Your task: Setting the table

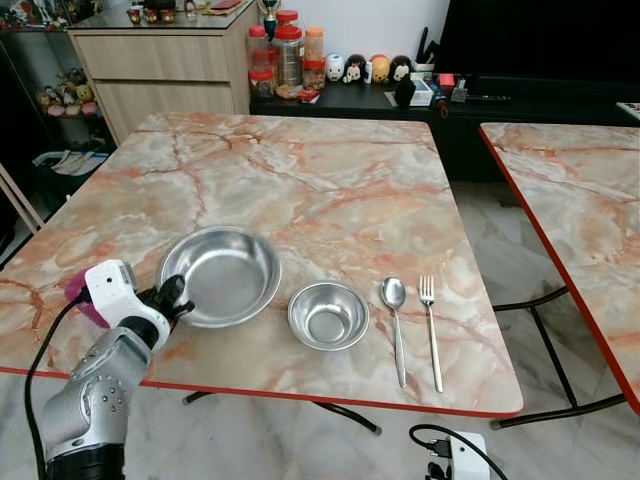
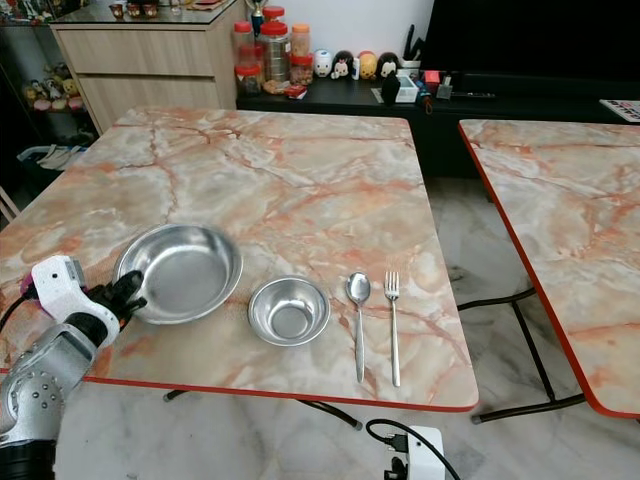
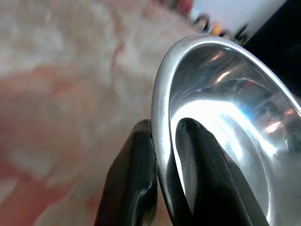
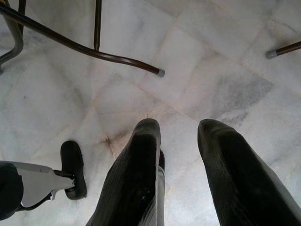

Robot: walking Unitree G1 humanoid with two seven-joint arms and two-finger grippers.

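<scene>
1. Marble table (image 1: 330, 180) is carrying the setting near its front edge.
2. Left gripper (image 1: 176, 297) is pinching big steel bowl (image 1: 222, 272) by its rim, w/ fingers (image 3: 197, 160) either side.
3. Small bowl (image 1: 328, 315), spoon (image 1: 395, 305) & fork (image 1: 430, 325) are lying just right of it.
4. Right gripper (image 4: 176, 160) is hanging over floor, fingers parted, holding nothing.

Marble-patterned table (image 1: 330, 180), pink-orange veining, red edge trim, takes up centre of frame. Second table (image 1: 585, 200) of same pattern at right edge, set apart by a gap. Floor (image 1: 500, 240) pale grey-white marble tile; dark curved metal table legs (image 4: 113, 56) rest on it. Upper left: wooden drawer cabinet (image 1: 165, 65). Top centre: low black console (image 1: 500, 100) carrying red-lidded jars (image 1: 288, 55) and small figurines (image 1: 365, 68). White wall (image 1: 370, 25) behind. Lighting even, indoor.
</scene>
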